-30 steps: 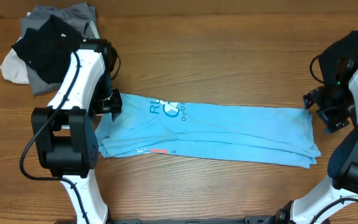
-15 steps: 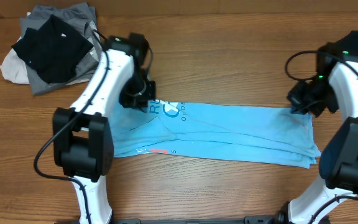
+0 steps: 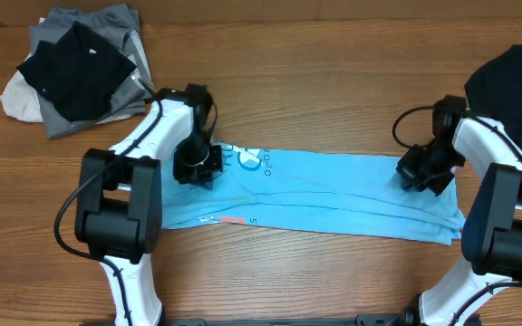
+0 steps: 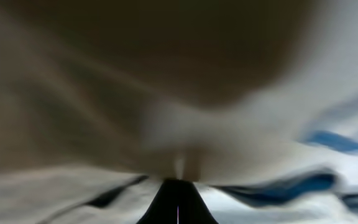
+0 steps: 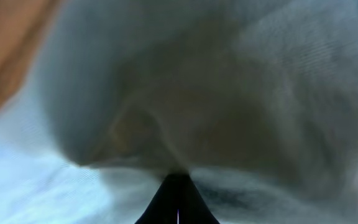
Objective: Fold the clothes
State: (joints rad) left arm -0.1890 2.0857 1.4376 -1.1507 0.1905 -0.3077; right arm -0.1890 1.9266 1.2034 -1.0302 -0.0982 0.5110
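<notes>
- Pressing on the light blue T-shirt (image 3: pixel 333 195) inward from its far long edge, both sets of jaws are standing clenched. The left jaws are sitting beside the printed lettering (image 3: pixel 252 161) and the right jaws near the opposite end.
- Both wrist views are showing only blurred cloth bunched right at the tips, so a hold on fabric is looking likely rather than certain.
- The T-shirt is lying as a long, narrowed band across the middle of the counter (image 3: pixel 315 91). The pile of black, grey and off-white garments (image 3: pixel 71 77) is sitting well apart at the far left corner.
- Risk: either pinch may be catching only the top layer, so the stacked layers may be peeling apart on lifting.
- Risk: the two ends may be rising unevenly, since the grips are not lying at matching points, and this would be skewing the fold line.
- Risk: thin cloth may be slipping out of a shallow pinch while being carried over.
- Change: a second earlier the left arm (image 3: pixel 157 127) was hanging over the shirt's left end and the right arm (image 3: pixel 483 145) was waiting beyond the right end, jaws parted. Both are now sitting inward on the shirt with jaws closed.
</notes>
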